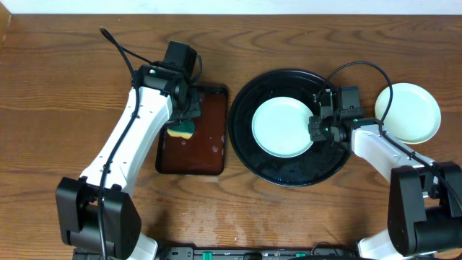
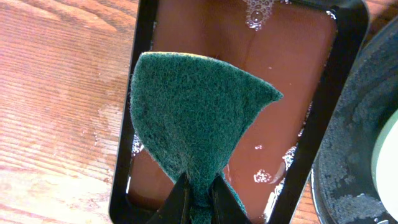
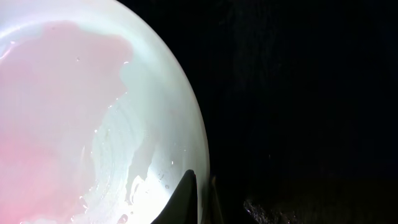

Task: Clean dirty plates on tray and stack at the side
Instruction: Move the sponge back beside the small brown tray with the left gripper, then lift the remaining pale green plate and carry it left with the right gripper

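A pale mint-white plate [image 1: 281,126] lies on the round black tray [image 1: 292,172]. My right gripper [image 1: 317,128] is shut on this plate's right rim; in the right wrist view the plate [image 3: 93,112] is wet with a pink film and my fingers [image 3: 200,193] pinch its edge. A pale yellow plate [image 1: 408,112] lies on the table to the tray's right. My left gripper [image 1: 185,119] is shut on a green-and-yellow sponge [image 1: 182,131] above the brown rectangular tray. In the left wrist view the sponge [image 2: 193,112] hangs from the jaws [image 2: 199,199]. A third plate is not in view.
The dark-brown rectangular tray [image 1: 193,162] holds soapy brownish water [image 2: 273,74] and sits just left of the black tray. The black tray's wet rim [image 2: 348,155] shows in the left wrist view. Wood table [image 1: 65,87] all around.
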Robot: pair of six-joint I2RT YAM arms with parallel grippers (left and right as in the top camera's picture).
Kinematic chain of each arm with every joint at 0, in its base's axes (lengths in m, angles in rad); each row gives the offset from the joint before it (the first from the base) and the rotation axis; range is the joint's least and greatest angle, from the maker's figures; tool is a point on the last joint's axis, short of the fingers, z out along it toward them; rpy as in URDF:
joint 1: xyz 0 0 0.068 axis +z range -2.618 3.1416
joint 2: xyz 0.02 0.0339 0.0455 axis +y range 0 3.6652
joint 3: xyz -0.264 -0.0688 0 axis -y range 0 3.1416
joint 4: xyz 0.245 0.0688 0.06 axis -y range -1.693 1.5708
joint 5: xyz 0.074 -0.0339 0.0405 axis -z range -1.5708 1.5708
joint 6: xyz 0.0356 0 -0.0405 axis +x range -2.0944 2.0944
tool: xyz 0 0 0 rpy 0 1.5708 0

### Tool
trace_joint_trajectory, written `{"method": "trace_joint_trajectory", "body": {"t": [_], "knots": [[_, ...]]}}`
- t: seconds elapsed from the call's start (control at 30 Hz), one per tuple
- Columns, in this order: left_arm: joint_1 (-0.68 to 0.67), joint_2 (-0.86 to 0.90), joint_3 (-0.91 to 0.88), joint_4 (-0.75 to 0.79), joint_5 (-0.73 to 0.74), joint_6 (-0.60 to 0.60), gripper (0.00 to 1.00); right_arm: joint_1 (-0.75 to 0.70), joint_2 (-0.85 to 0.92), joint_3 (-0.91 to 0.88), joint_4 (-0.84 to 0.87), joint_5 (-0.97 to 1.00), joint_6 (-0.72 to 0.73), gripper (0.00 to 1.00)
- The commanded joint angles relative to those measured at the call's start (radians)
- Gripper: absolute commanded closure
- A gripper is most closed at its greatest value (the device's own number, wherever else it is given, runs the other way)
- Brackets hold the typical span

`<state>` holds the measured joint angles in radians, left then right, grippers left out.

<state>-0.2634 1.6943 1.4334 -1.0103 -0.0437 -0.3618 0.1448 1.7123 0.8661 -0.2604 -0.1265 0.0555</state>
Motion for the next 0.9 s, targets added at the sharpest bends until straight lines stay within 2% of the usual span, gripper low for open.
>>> {"method": "trace_joint_trajectory", "body": {"t": [0.0,0.1,0.27,0.57,0.87], "knots": [[0.002,0.0,-0.017,0.007,-0.041,0.013,0.92,0.007,0.033,-0.014,0.005,0.011,-0.004,0.92],[0.002,0.0,-0.024,0.005,-0.054,0.013,0.92,0.007,0.048,-0.014,0.016,0.014,0.0,0.99],[0.002,0.0,-0.024,0.007,-0.055,0.032,0.92,0.007,0.012,0.009,0.026,0.014,0.007,0.99],[0.001,0.0,-0.024,0.002,-0.046,0.035,0.92,0.007,-0.188,0.038,0.02,0.018,0.008,0.99],[0.001,0.0,-0.024,-0.01,-0.047,0.036,0.93,0.008,-0.295,0.042,0.022,0.093,0.015,0.99]]}}
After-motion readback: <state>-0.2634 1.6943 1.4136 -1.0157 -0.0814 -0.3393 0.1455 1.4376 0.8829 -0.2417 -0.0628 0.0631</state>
